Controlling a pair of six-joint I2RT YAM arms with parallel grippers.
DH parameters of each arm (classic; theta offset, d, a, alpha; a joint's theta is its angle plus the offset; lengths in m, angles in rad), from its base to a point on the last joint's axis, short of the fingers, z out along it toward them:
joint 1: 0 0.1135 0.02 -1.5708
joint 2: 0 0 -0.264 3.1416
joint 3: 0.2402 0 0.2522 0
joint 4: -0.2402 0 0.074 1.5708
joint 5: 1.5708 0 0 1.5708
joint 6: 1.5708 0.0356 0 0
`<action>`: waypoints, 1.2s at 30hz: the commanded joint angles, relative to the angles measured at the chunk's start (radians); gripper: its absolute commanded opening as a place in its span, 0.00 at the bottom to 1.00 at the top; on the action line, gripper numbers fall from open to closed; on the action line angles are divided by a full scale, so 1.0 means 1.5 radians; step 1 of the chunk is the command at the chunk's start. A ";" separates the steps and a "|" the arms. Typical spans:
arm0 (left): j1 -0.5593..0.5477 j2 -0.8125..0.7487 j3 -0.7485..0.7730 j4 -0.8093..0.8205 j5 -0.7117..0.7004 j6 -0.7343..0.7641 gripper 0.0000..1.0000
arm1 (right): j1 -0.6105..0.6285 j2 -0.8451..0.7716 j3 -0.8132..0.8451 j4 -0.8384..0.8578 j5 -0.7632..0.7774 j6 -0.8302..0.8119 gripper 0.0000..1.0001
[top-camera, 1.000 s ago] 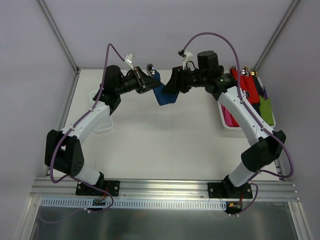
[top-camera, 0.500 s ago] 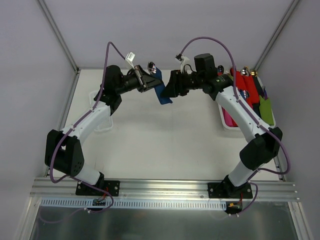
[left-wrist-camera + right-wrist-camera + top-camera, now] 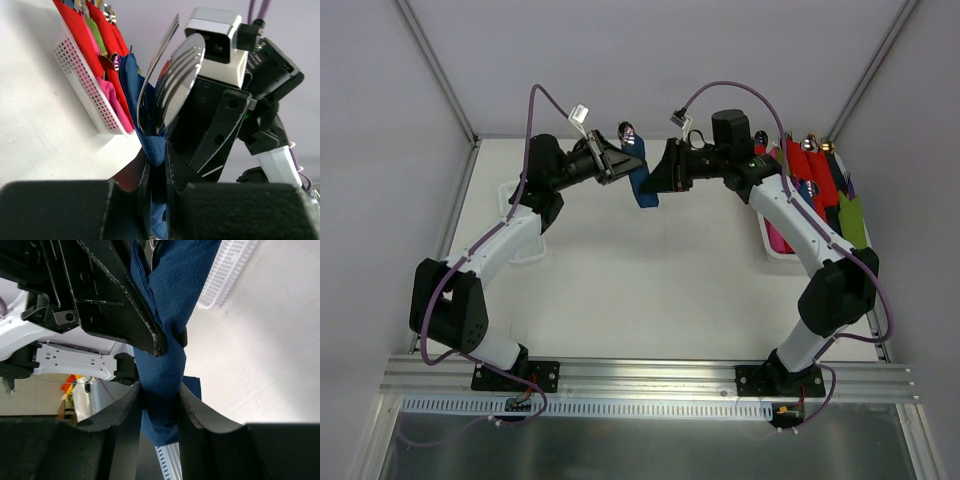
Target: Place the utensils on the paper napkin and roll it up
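From above, both arms meet over the table (image 3: 650, 290), well to the left of the white basket (image 3: 772, 251) of coloured rolls (image 3: 815, 180). The left gripper (image 3: 632, 168) and right gripper (image 3: 656, 180) face each other. The paper napkin (image 3: 644, 188), a narrow dark blue roll, sits between them, farther from the basket than the right gripper is.

In the left wrist view, the left jaws are pressed tight on the napkin's lower part. The utensils (image 3: 175, 80) stick out of its top, their shiny ends in front of the right gripper.

In the right wrist view, the right fingers (image 3: 129, 407) are closing on the napkin from both sides, with only the blue paper between them.
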 commanded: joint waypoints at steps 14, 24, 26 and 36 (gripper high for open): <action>-0.007 0.014 -0.037 0.300 0.042 -0.146 0.00 | -0.015 -0.007 -0.049 0.229 -0.116 0.195 0.33; -0.006 0.015 -0.015 0.252 0.051 -0.108 0.30 | -0.041 -0.040 -0.093 0.280 -0.123 0.190 0.00; -0.003 0.008 0.007 0.153 0.058 -0.042 0.46 | -0.071 -0.058 -0.094 0.247 -0.119 0.167 0.00; 0.020 -0.009 0.069 -0.059 0.077 0.103 0.99 | -0.274 -0.149 -0.088 -0.070 -0.151 -0.145 0.00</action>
